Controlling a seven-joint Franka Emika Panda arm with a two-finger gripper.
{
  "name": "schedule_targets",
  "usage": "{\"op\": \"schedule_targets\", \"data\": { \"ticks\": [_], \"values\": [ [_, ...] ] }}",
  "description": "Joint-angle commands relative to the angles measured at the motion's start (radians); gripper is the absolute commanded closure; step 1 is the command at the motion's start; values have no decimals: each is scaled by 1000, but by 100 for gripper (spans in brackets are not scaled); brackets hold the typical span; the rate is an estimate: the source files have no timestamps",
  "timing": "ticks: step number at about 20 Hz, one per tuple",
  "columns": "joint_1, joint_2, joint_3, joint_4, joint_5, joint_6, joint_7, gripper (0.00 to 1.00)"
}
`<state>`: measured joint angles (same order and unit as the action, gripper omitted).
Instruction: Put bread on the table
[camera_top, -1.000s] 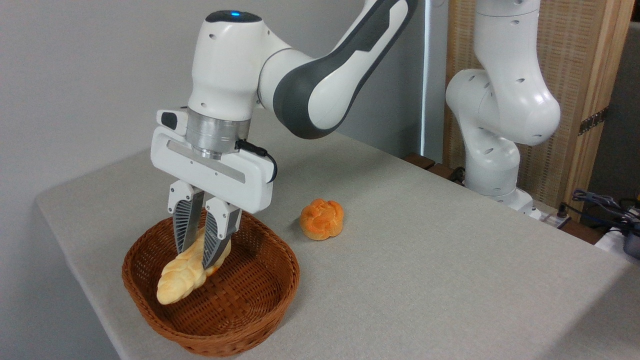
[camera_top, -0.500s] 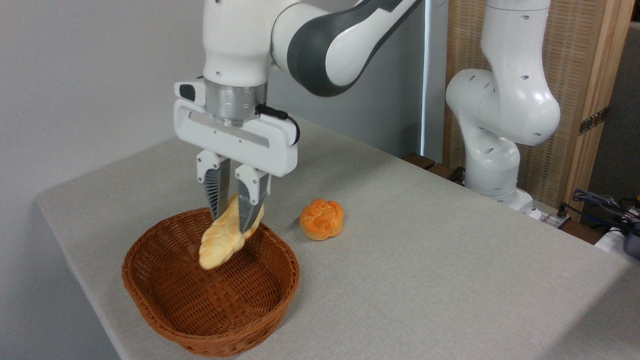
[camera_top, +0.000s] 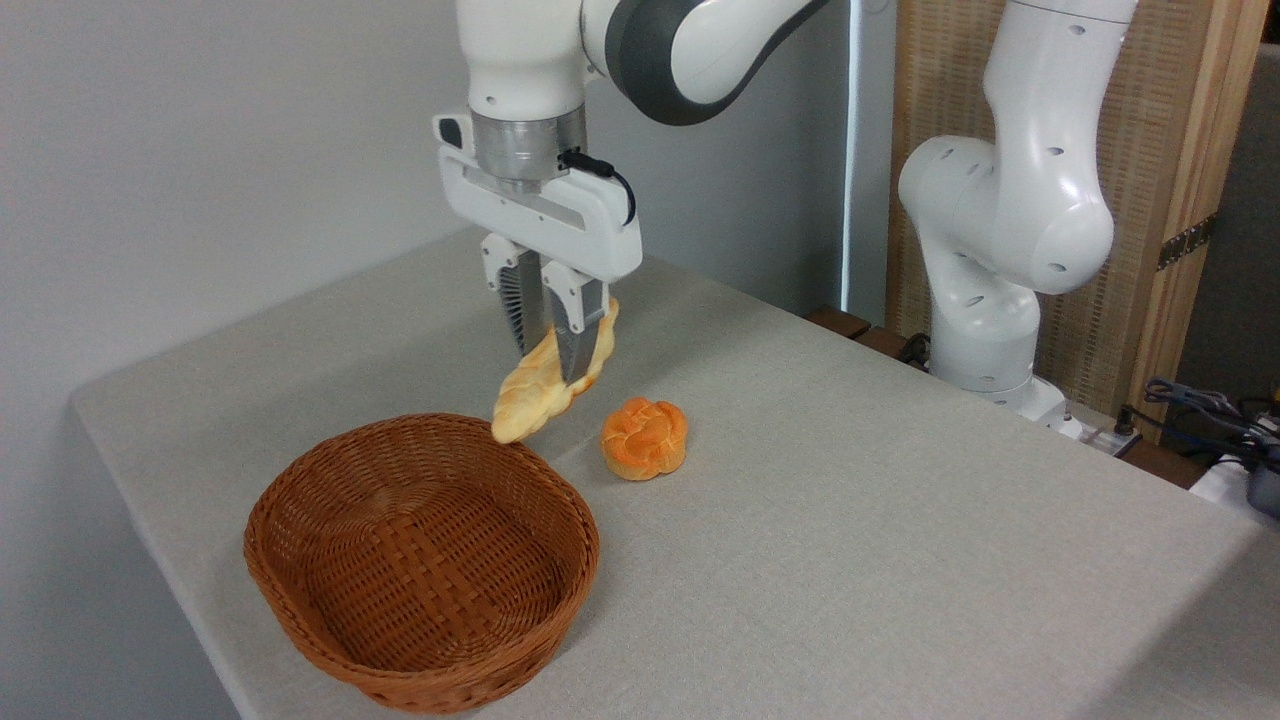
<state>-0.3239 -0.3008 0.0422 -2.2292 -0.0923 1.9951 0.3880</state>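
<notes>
Camera view: fingers (camera_top: 549, 362) clenched on bread (camera_top: 548, 381), tilted, above table (camera_top: 850, 520).

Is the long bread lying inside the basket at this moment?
No, the bread hangs in the air, held by the gripper beside the empty basket.

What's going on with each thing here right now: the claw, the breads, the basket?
gripper: shut on the bread, raised above the table.
bread: held in the air, tilted, lower end down-left.
bun: resting on the table, untouched.
basket: upright on the table, nothing inside.
</notes>
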Motion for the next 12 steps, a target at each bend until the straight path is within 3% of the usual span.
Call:
{"op": "schedule_targets", "data": {
  "ticks": [1,2,12],
  "values": [
    [-49,-46,10,-46,-11,-53,67,4],
    [-58,-46,10,-50,-6,-58,78,0],
    [-72,-35,7,-53,-1,-39,84,0]
  ]
}}
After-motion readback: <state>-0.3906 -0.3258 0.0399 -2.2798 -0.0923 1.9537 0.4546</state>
